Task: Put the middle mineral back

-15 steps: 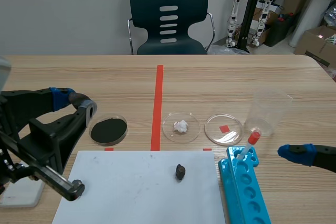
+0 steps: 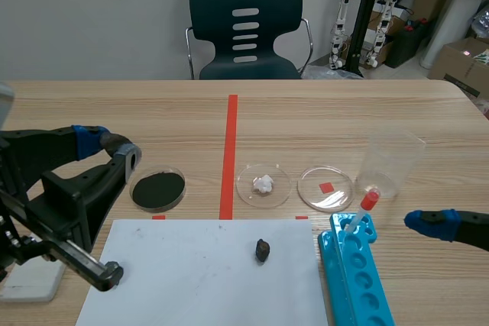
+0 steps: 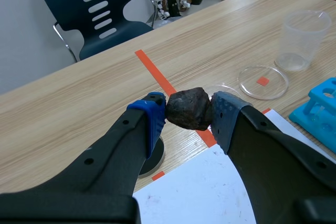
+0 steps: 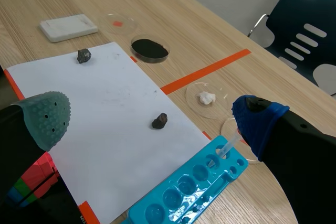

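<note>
On wooden table (image 2: 344, 112), white sheet (image 2: 191, 280), dark mineral (image 2: 262, 250), chair (image 2: 244, 24) and boxes (image 2: 462, 62) behind

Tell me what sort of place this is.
Probably a robotics lab staged as a chemistry bench: clear round petri dishes, a dark lumpy mineral in the left gripper, small white humanoid robots at the back.

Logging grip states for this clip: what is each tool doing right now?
Left tool: closed on the dark mineral.
Right tool: open, holding nothing.
</note>
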Motion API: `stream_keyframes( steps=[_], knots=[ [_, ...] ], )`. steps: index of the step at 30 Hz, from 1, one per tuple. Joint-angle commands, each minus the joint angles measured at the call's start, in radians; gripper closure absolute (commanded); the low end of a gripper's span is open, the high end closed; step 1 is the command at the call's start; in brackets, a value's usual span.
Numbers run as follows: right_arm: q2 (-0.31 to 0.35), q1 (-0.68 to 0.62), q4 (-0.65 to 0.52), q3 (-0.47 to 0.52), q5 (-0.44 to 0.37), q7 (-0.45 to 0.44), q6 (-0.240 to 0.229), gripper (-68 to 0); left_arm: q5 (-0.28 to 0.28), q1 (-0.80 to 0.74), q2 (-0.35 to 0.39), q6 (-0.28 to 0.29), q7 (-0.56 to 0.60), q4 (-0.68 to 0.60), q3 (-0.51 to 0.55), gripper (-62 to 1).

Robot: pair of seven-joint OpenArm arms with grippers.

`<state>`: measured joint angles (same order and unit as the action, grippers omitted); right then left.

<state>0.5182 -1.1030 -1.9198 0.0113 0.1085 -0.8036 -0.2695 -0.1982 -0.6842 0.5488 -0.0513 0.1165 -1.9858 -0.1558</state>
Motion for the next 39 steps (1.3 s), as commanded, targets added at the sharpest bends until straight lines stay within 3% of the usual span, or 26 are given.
stream_keyframes(
  steps=[1,11,14,18,26,35,39],
  knots=[
    [0.003,0.003,-0.014,0.005,-0.010,-0.011,0.000,-65.3,0.001,0.003,-0.002,-0.005,0.015,-0.020,0.000,-13.2],
    [0.003,0.003,-0.014,0.005,-0.010,-0.011,0.000,-65.3,0.000,0.008,-0.003,-0.005,0.010,-0.020,-0.007,-13.2],
    [0.003,0.003,-0.014,0.005,-0.010,-0.011,0.000,-65.3,0.000,0.042,-0.002,-0.005,-0.045,-0.017,-0.031,-13.2],
    [0.003,0.003,-0.014,0.005,-0.010,-0.011,0.000,-65.3,0.000,0.108,-0.002,-0.005,-0.112,0.014,-0.090,-13.2],
    [0.003,0.003,-0.014,0.005,-0.010,-0.011,0.000,-65.3,-0.001,0.240,-0.002,-0.005,-0.132,0.149,-0.257,-13.2],
    [0.003,0.003,-0.014,0.005,-0.010,-0.011,0.000,-65.3,-0.153,0.427,-0.026,-0.019,-0.455,0.217,-0.349,-13.1],
    [0.003,0.003,-0.014,0.005,-0.010,-0.011,0.000,-65.3,-0.158,0.488,-0.080,-0.044,-0.593,0.262,-0.349,-13.1]
  ],
)
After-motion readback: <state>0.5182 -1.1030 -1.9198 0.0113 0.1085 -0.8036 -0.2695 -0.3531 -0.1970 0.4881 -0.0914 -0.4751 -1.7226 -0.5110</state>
